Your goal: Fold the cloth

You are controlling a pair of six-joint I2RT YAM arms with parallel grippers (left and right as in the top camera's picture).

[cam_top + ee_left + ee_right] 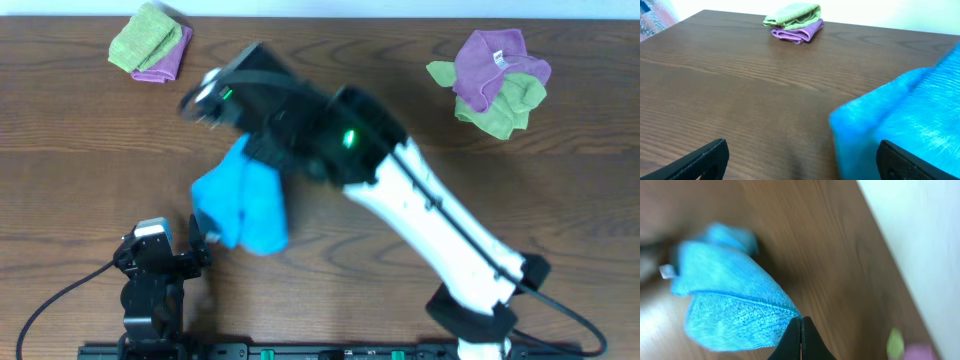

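Cloth [730, 305] in right pincer [801, 322]

No legible txt, brands or nos. in any view. Small white tag [666, 271] on blue cloth [730, 310], left edge of right-wrist frame: blurred, unreadable. Pale tag [497, 59] on purple cloth [478, 82], upper right of overhead: too small to read.

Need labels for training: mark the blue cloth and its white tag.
blue cloth [247, 210], overhead view, middle of the bunched fabric.
white tag [666, 271], right wrist view, centre of the tag.
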